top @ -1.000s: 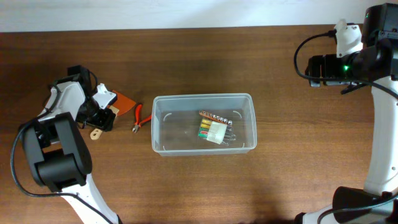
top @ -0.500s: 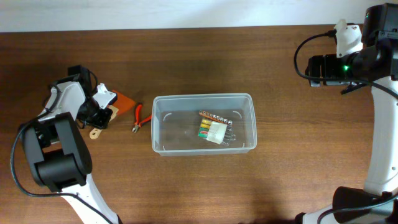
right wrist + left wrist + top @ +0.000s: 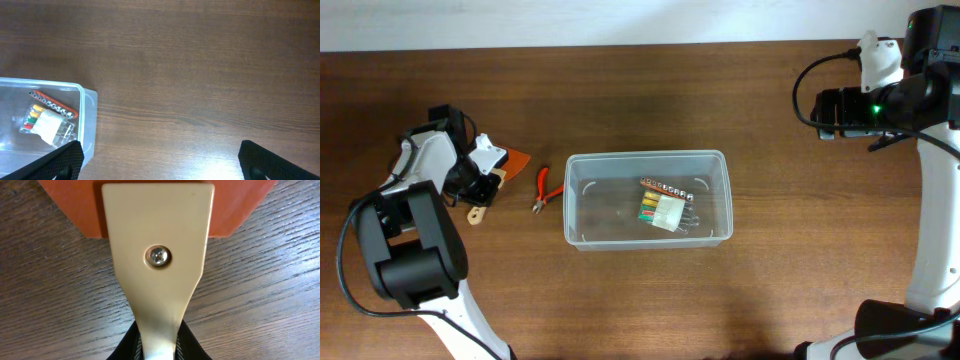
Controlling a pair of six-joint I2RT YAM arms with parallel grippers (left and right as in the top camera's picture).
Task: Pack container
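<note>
**Orientation.** The container [image 3: 603, 214] sits upright on the table [image 3: 650, 90], open top facing up. Its long axis runs left to right, across the front of both arms.

**Position.** It lies to the right of the left end effector [image 3: 480, 187], with red-handled pliers [image 3: 544, 189] on the table between them. It lies well apart from the right end effector [image 3: 160, 167], to that end effector's left and nearer the robot's base.

**Appearance.** It is a cloudy grey rectangular tub with rounded corners and a rolled rim. No wood grain shows through its floor. In its right half lie a red bit strip [image 3: 666, 187] and, touching it, a pale case of colour-tipped tools [image 3: 660, 212].

**End effectors.** The left is closed on the narrow neck of a cream-handled scraper [image 3: 157, 255] with an orange blade. The right stands wide open and holds nothing.

**View differences.** Only the left wrist view shows the screw in the scraper handle and the dark fingers flanking its neck. The overhead view alone shows the whole container and the pliers. The right wrist view catches only one end of the container.
</note>
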